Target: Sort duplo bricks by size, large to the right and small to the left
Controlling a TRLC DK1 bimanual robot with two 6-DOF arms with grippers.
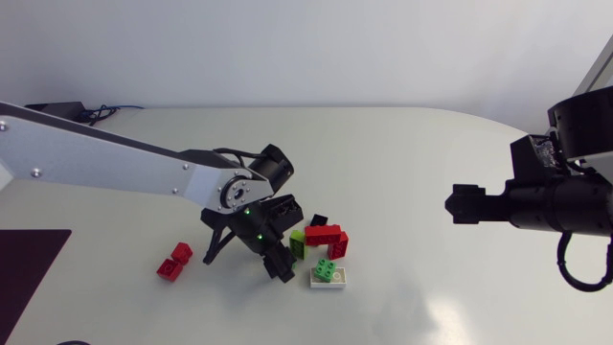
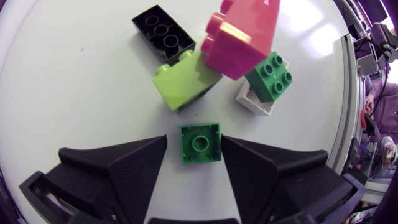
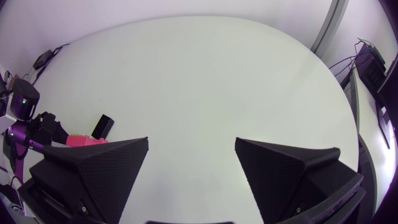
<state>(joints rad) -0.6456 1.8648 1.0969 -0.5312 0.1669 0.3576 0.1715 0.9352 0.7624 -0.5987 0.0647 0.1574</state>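
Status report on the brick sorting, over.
Left end effector open, straddling small green brick. Right end effector open, empty, well clear. Lime brick crowds just ahead.

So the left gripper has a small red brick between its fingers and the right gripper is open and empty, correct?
Not quite. The small brick between the fingers of the left gripper is green, not red; the left wrist view shows it. The right gripper is open and empty, as you said.
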